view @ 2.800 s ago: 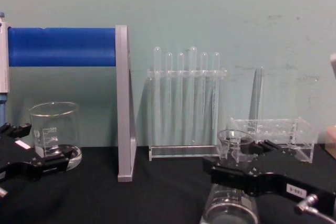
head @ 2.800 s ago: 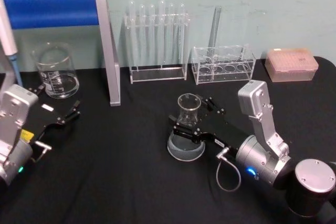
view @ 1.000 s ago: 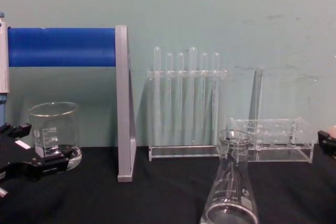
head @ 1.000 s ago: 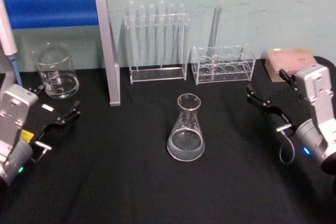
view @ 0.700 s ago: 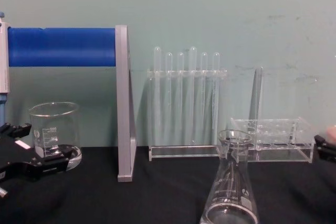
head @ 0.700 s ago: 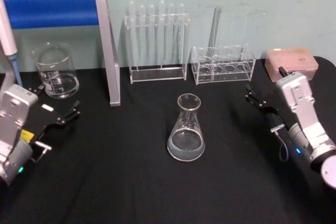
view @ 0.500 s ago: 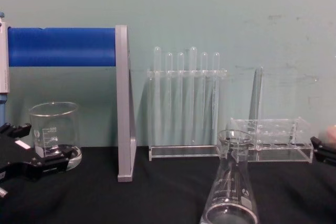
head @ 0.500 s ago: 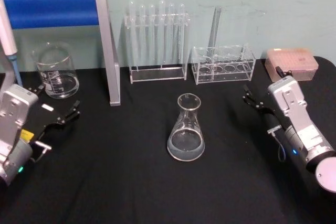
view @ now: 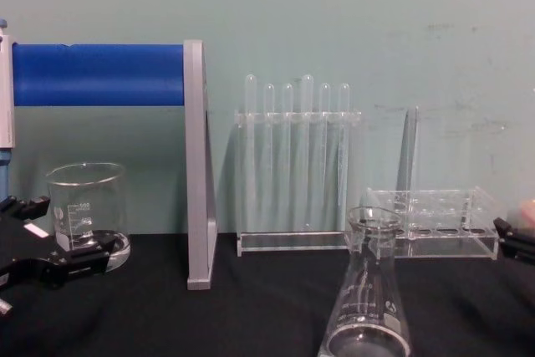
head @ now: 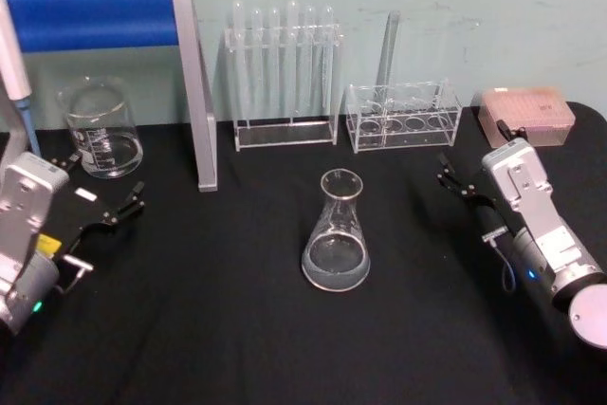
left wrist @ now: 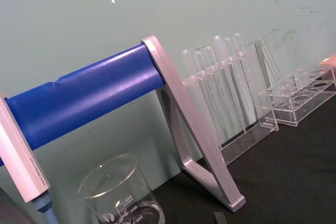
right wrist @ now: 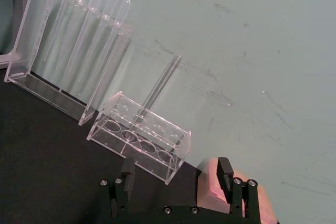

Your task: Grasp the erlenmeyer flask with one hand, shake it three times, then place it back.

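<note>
Erlenmeyer flask (head: pixel 336 232) standing upright mid-table — neck pointing up, touched by nothing. Right gripper (head: pixel 455 181) nearer, off to its right, fingers spread, holding nothing. Left gripper (head: pixel 106 196) farther off, spread too.

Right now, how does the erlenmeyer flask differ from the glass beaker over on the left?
The erlenmeyer flask tapers from a wide round base to a narrow flared neck; the beaker is straight-sided with a wide open mouth. The flask stands alone mid-table on the black cloth; the beaker stands at the back left, beside the blue-barred stand and just beyond the left gripper. Both are clear glass, upright, with white printed markings, and neither is held.
</note>
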Available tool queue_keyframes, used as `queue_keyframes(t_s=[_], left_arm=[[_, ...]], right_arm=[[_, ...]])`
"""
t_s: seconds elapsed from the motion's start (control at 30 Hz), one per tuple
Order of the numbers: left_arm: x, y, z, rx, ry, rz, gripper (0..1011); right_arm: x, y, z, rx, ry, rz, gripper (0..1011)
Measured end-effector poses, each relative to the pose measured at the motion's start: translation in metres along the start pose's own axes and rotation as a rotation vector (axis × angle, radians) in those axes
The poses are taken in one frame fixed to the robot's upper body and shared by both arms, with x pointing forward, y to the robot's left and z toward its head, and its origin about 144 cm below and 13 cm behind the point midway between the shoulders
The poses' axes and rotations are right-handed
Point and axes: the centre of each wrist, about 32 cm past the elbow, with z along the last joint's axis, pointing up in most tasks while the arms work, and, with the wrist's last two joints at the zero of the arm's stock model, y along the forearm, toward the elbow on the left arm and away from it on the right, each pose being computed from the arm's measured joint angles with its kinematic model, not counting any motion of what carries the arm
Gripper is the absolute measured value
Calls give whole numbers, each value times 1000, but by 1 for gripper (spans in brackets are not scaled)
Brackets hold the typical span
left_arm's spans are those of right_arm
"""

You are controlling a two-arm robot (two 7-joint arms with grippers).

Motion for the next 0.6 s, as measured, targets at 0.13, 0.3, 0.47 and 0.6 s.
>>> queue_keyframes(t_s=[0.13,0.3,0.47,0.6], left_arm=[[0,0,0,0,0,0,1001],[0,0,0,0,0,0,1001],[0,0,0,0,0,0,1001],[0,0,0,0,0,0,1001]], right_arm=[[0,0,0,0,2,0,1000],[0,0,0,-1,3,0,1000],[0,0,0,-1,3,1,1000],[0,0,0,-1,4,1,1000]])
